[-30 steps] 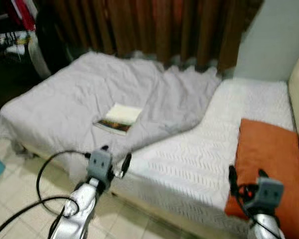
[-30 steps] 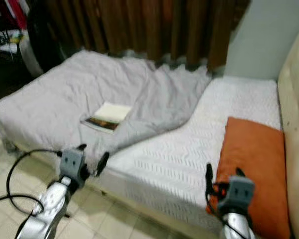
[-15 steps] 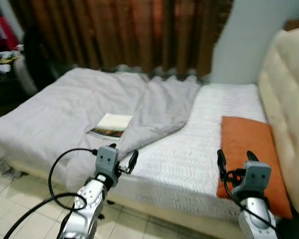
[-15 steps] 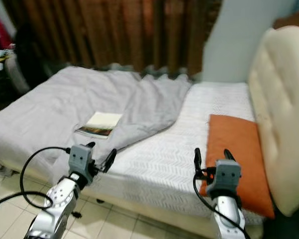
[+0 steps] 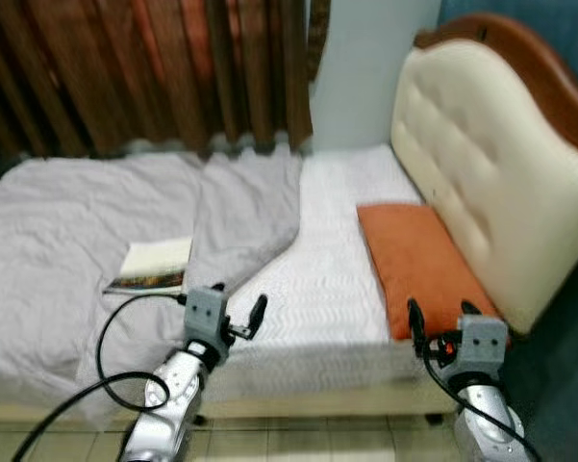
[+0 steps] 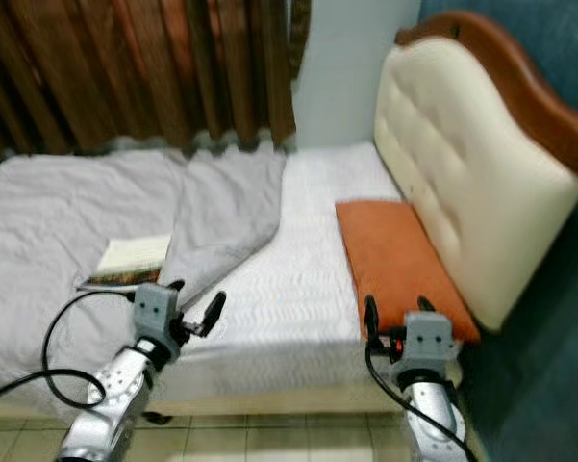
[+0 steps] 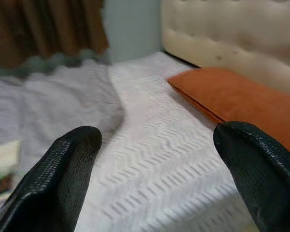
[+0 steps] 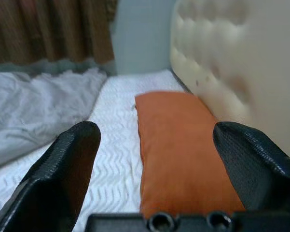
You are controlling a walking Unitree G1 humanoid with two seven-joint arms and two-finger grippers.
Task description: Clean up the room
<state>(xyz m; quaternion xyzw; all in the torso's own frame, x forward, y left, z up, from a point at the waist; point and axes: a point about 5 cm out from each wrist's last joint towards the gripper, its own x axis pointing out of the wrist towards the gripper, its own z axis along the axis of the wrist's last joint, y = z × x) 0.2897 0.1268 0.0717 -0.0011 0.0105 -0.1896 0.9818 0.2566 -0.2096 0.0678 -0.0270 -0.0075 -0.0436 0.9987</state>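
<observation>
Swinging right, the robot's view now takes in the headboard [image 5: 481, 183]. Both pincers, left [image 5: 233, 310] and right [image 5: 440, 318], hang released before the bed [image 5: 327, 289]. Reaching for the book [image 5: 154, 268] could snag the blanket [image 5: 240, 212].

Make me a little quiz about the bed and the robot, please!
1. True or false: the flat orange rectangular pillow lies beside the cream tufted headboard.
2. What lies on the rumpled grey blanket? A) a cup B) a thin paperback book C) a shoe
3. Fill in: the left gripper and the right gripper are both ____, holding nothing.

Key: 1 true; 2 B; 3 open.
</observation>
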